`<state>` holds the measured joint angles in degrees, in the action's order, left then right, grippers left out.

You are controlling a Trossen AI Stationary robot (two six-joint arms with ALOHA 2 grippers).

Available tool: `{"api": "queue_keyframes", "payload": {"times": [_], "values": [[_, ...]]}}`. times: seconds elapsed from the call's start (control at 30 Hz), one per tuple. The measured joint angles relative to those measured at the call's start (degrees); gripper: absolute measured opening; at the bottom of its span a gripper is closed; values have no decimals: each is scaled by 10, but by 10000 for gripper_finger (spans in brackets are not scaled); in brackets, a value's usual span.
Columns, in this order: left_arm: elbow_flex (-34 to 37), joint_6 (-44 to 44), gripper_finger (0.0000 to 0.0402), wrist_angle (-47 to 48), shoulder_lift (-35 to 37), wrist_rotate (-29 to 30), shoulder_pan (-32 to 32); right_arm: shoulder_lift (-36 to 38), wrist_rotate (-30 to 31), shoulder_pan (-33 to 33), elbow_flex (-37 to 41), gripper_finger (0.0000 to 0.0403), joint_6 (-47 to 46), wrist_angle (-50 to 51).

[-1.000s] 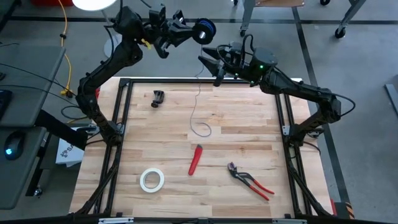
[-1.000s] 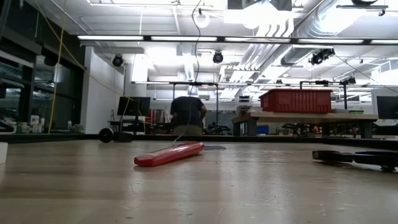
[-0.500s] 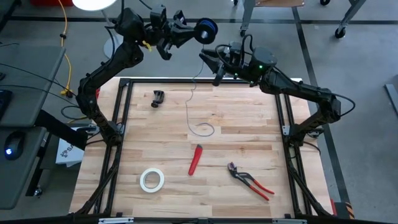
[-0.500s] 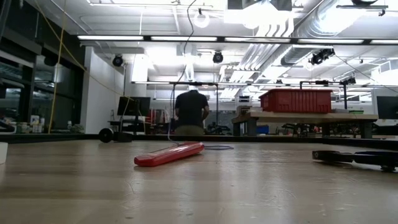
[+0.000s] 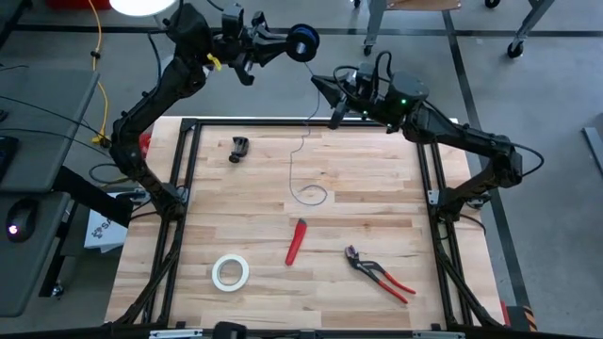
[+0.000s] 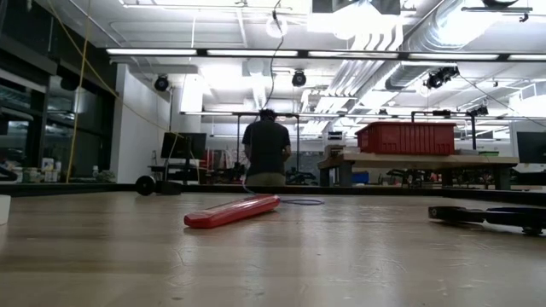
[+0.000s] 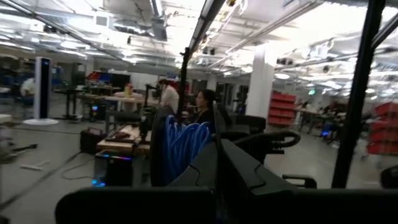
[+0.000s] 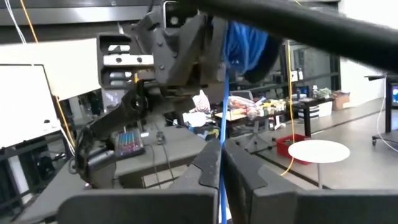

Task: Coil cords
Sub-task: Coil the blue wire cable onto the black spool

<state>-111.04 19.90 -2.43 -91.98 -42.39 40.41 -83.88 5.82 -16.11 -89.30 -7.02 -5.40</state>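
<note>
- Up past the desk's (image 5: 377, 188) far edge, my left gripper (image 5: 276, 47) is clamped on the black spool (image 5: 302, 40), holding it well above the wood.
- From the left wrist view you can see the blue wire wound on that spool (image 7: 180, 146), sitting right at the fingers (image 7: 214, 168).
- Right gripper (image 5: 325, 87) is just beside and below the spool, also off the far edge, fingers pressed together on the wire (image 5: 294, 160). In the right wrist view the blue strand (image 8: 222, 134) runs straight down into the closed fingers (image 8: 208, 165).
- From there the wire hangs down to the desk and ends in a small loose loop near the middle, a bit toward the far side.
- Other stuff on the desk: small black clip (image 5: 240, 148) near the far left corner, red tool (image 5: 296, 241) around the middle, white tape roll (image 5: 230, 272) toward the near left, red-handled pliers (image 5: 377, 273) toward the near right.
- Low view: red tool (image 6: 232, 211) up front, wire (image 6: 275, 51) dropping from above behind it, and a person (image 6: 266, 153) way back in the room.
</note>
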Motion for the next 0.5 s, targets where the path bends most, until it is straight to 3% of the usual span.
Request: {"api": "queue_keyframes", "payload": {"times": [0.4, 0.5], "values": [[0, -21, 0, 21, 11, 12, 0, -1, -1, -1, 0, 1, -6, 1], [0, -20, 0, 7, 11, 20, -1, -1, -7, -5, 1, 17, -7, 16]]}}
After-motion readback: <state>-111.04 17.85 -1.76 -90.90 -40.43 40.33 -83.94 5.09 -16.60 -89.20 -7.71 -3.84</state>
